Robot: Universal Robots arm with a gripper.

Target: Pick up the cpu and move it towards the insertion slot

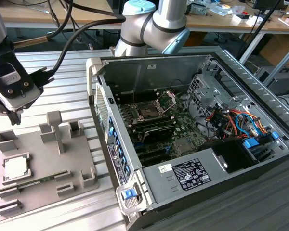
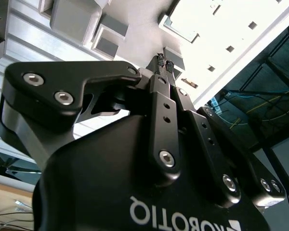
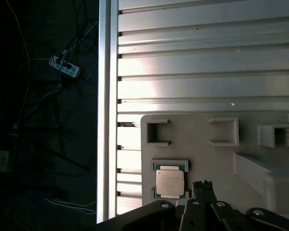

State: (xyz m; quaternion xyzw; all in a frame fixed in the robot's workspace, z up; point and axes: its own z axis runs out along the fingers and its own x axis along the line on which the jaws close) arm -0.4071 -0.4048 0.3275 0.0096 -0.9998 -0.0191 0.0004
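Cpu [image 1: 15, 167] not yet picked up, lying flat in its pocket on the grey tray [image 1: 43, 161] at the exterior view's left. Gripper [image 1: 13, 118] near it, not touching, jaws clenched on nothing. Further right, insertion slot [image 1: 148, 109] inside the computer case [image 1: 149, 60], well apart from both. Whole task left to do.

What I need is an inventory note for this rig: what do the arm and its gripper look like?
The arm is silver-grey tubing with pale blue joint caps, trailed by thick black cables. The gripper is matte black, its linked fingers pinned with silver screws, with white lettering on the body.
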